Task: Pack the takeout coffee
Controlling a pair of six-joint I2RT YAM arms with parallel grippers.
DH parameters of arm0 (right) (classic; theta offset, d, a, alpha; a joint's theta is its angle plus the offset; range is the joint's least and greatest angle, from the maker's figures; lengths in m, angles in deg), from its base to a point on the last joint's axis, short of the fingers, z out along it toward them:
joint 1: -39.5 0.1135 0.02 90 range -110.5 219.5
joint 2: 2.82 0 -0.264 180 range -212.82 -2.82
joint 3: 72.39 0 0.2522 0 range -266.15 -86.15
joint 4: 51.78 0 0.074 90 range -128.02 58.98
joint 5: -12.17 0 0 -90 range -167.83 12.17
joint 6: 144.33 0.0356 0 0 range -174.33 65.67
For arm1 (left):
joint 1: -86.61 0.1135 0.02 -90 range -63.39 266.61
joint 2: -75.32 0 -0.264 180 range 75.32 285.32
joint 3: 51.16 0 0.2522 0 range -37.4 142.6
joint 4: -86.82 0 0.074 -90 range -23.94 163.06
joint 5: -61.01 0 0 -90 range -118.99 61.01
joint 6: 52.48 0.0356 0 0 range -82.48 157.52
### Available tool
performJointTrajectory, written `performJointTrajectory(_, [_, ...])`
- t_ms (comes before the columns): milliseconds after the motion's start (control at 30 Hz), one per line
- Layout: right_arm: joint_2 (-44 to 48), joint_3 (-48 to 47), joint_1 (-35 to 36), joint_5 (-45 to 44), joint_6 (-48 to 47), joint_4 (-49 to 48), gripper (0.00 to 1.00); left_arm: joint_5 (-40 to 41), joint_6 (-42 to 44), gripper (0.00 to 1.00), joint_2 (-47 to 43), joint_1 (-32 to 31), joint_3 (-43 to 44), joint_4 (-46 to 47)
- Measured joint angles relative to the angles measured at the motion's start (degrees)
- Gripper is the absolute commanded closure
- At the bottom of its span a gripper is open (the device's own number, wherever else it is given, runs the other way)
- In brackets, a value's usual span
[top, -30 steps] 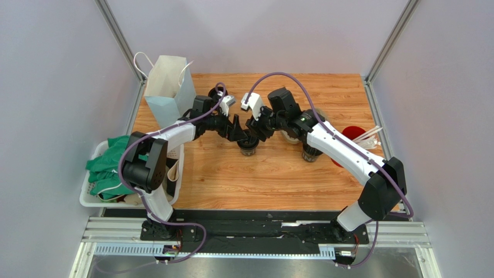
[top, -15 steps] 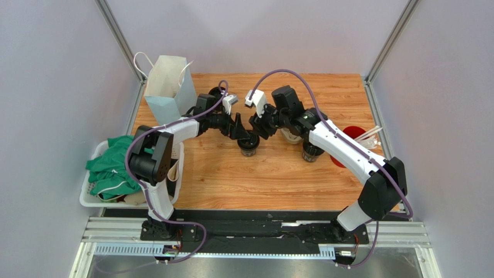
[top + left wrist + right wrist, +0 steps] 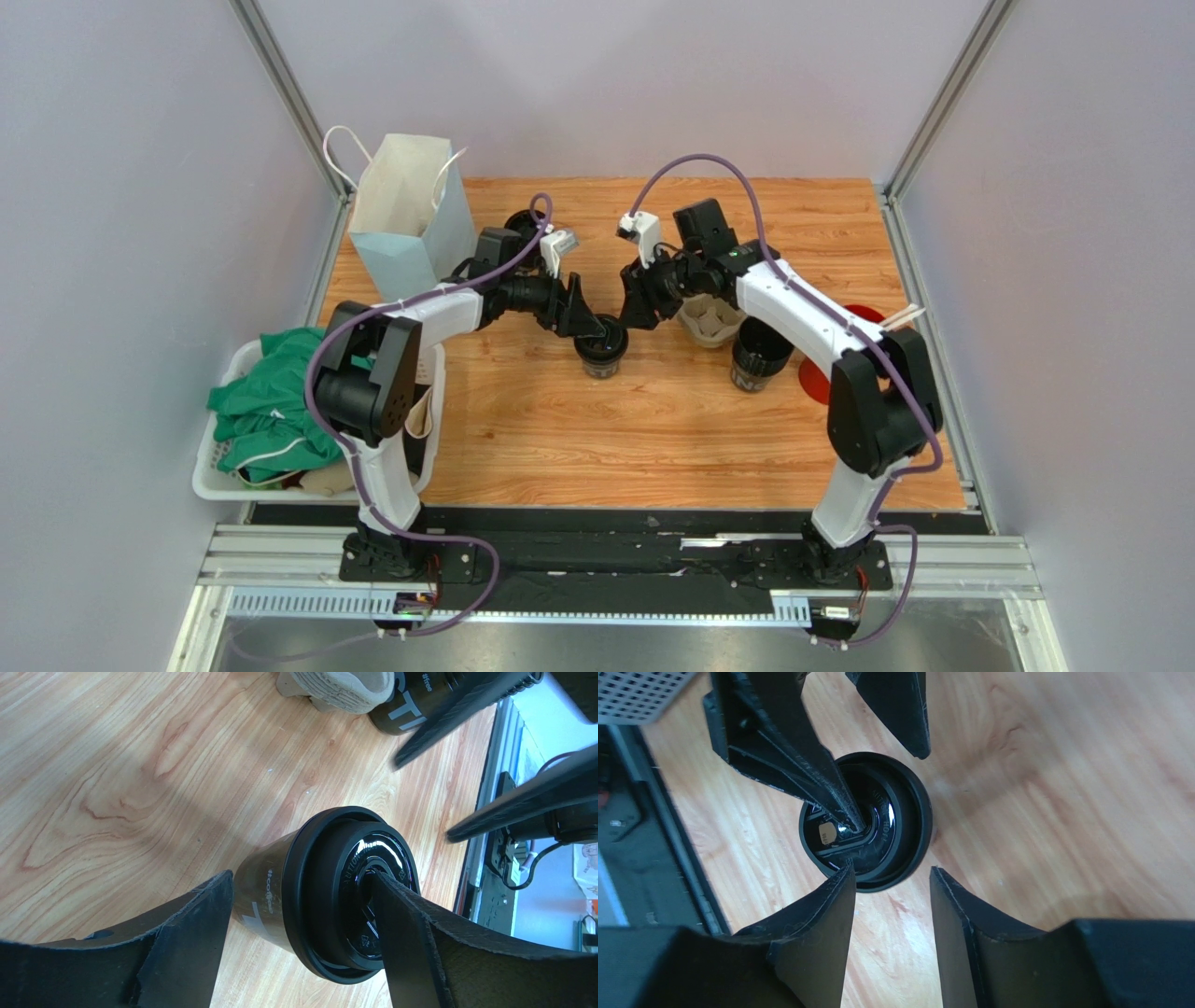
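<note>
At the far left the paper bag [image 3: 400, 224] stands untouched. Just right of it, your left gripper [image 3: 592, 325] has started to narrow from its widest spread around the takeout coffee [image 3: 603, 357]. The cup stands upright on the table [image 3: 561, 448] at mid-width, not yet in any well. The jaws are still spread: the left wrist view puts one finger [image 3: 186, 941] alongside the cup wall and the other across the lid, and you cannot tell from it whether either one presses. To the cup's right, your right gripper [image 3: 622, 314] has drawn back toward the cup tray [image 3: 709, 319] and its elbow has folded in. That looks like the right arm giving the cup over, so the lift is probably yours to make with the left. The right wrist view adds what the overhead hides under both wrists: the right fingers [image 3: 808, 945] stand part-way apart with nothing between them, and one left fingertip sits over the lid's middle, an off-centre hold worth checking. Beyond the tray stand a second black cup [image 3: 758, 357] and the red cup [image 3: 814, 378].
</note>
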Motion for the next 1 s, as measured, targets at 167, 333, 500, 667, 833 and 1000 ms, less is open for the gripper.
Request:
performJointTrajectory(167, [-6.4, -3.0, -2.9, 8.1, 4.5, 0.9, 0.57, -0.3, 0.2, 0.21, 0.0, 0.0, 0.0, 0.1])
performJointTrajectory(333, [-8.7, -4.9, -6.5, 16.0, 8.3, 1.3, 0.63, -0.6, 0.3, 0.21, 0.0, 0.0, 0.0, 0.3])
performJointTrajectory(500, [-12.1, -8.0, -8.9, 20.5, 11.5, 0.5, 0.64, -0.8, 0.4, 0.21, 0.1, 0.0, 0.0, 0.4])
performJointTrajectory(667, [-16.4, -10.1, -9.0, 21.2, 13.4, -0.1, 0.63, -0.9, 0.4, 0.21, 0.1, 0.0, -0.2, 1.0])
performJointTrajectory(833, [-18.3, -10.1, -7.8, 21.2, 14.5, -0.1, 0.62, -0.9, 0.4, 0.22, 0.1, 0.0, -0.4, 1.4])
performJointTrajectory(1000, [-18.3, -10.1, -6.7, 21.3, 14.8, -0.6, 0.61, -1.2, 0.4, 0.21, 0.1, 0.0, -0.5, 1.6])
